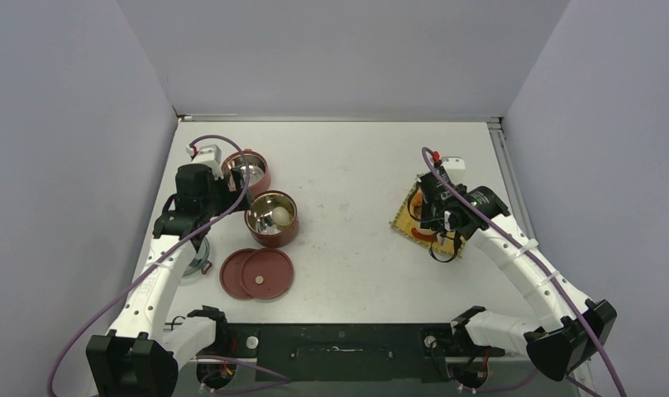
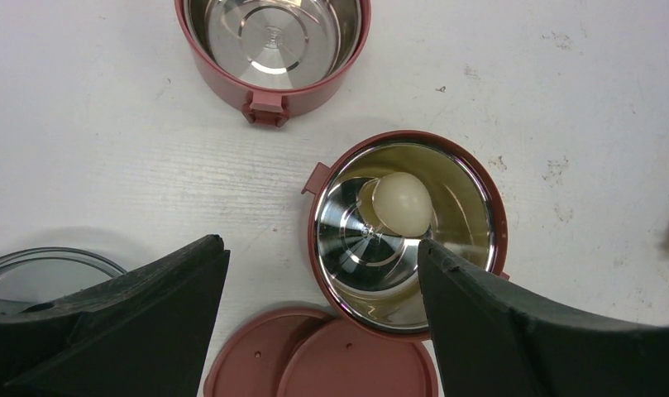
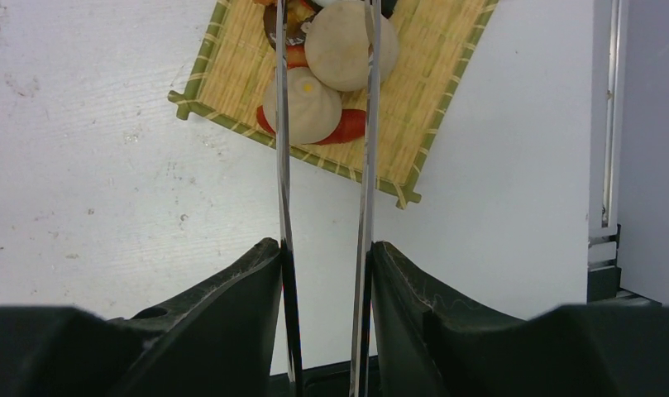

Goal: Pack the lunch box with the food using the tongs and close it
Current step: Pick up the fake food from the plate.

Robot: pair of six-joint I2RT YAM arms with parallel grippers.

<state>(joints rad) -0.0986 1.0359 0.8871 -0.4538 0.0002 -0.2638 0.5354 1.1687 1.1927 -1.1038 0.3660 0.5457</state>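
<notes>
The lunch box stands as two open dark-red bowls at the table's left. The near bowl (image 1: 271, 219) (image 2: 481, 184) holds one cream ball (image 2: 402, 203). The far bowl (image 1: 248, 169) (image 2: 223, 83) shows only bare steel inside. Two flat red lids (image 1: 256, 273) (image 2: 356, 364) lie overlapped in front of them. My left gripper (image 1: 225, 194) (image 2: 321, 246) hangs open above the near bowl's left rim, holding nothing. My right gripper (image 1: 434, 215) (image 3: 325, 248) is shut on the silver tongs (image 3: 282, 165). The tongs' arms reach over the food (image 3: 302, 103) on the yellow mat (image 3: 422, 74), straddling a cream ball (image 3: 339, 45); a red piece (image 3: 347, 124) lies beside.
A clear round dish (image 1: 197, 265) (image 2: 41, 269) lies left of the lids under my left arm. The yellow mat (image 1: 405, 219) sits near the table's right side. A metal rail (image 3: 608, 165) and the grey wall run along the right edge.
</notes>
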